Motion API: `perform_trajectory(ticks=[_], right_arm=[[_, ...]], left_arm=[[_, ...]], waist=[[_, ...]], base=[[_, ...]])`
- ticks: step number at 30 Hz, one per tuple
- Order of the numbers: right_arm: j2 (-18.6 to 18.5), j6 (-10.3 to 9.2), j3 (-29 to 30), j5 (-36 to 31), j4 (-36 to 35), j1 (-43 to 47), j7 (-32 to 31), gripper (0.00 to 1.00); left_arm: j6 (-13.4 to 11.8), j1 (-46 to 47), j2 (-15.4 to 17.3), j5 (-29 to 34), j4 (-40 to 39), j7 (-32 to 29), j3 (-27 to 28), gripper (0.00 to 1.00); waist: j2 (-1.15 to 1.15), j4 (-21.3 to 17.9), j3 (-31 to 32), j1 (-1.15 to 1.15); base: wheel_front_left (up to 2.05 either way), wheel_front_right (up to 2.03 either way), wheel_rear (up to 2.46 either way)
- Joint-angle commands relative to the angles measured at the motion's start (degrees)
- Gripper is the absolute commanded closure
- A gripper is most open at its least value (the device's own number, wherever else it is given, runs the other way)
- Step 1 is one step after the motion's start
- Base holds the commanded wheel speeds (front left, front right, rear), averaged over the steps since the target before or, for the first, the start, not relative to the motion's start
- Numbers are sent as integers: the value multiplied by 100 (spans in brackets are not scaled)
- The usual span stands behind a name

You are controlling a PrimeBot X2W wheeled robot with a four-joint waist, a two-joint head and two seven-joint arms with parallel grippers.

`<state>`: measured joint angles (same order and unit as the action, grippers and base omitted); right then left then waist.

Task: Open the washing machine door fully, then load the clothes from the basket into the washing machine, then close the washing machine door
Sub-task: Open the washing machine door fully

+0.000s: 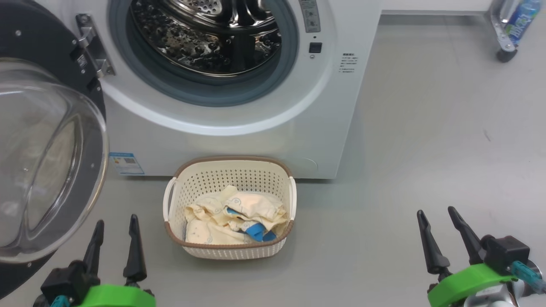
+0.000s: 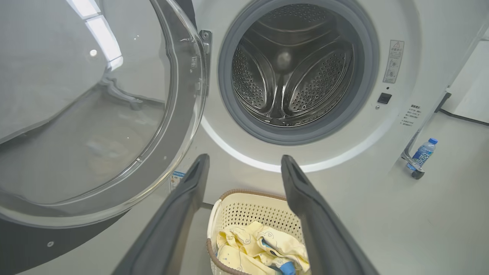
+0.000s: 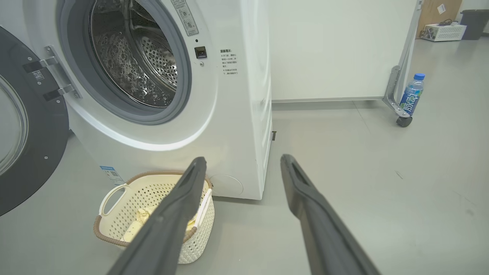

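My left gripper (image 1: 117, 219) and right gripper (image 1: 435, 210) gape empty, flanking the basket (image 1: 232, 159) of clothes (image 1: 234, 213); washing machine door (image 1: 51, 162) open.

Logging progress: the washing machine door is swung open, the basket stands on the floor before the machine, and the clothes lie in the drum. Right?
Not quite: the clothes lie in the basket, not the drum, as the head view shows. The rest holds.
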<state>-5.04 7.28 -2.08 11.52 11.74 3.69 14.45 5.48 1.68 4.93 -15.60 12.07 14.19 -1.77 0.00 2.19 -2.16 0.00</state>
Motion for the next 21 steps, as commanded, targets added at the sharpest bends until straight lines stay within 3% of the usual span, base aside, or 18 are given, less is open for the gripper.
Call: perform_trajectory(ticks=[1, 21], right_arm=[[-49, 21, -111, -40, -212, -241, 55, 0], [-54, 21, -211, -95, -309, -70, 55, 0]], left_arm=[[27, 19, 16, 39, -237, 79, 298, 0], [196, -1081, -194, 71, -749, 80, 1045, 0]], waist=[[0, -209, -9, 0], [0, -925, 197, 0]], base=[[0, 0, 0], [0, 0, 0]])
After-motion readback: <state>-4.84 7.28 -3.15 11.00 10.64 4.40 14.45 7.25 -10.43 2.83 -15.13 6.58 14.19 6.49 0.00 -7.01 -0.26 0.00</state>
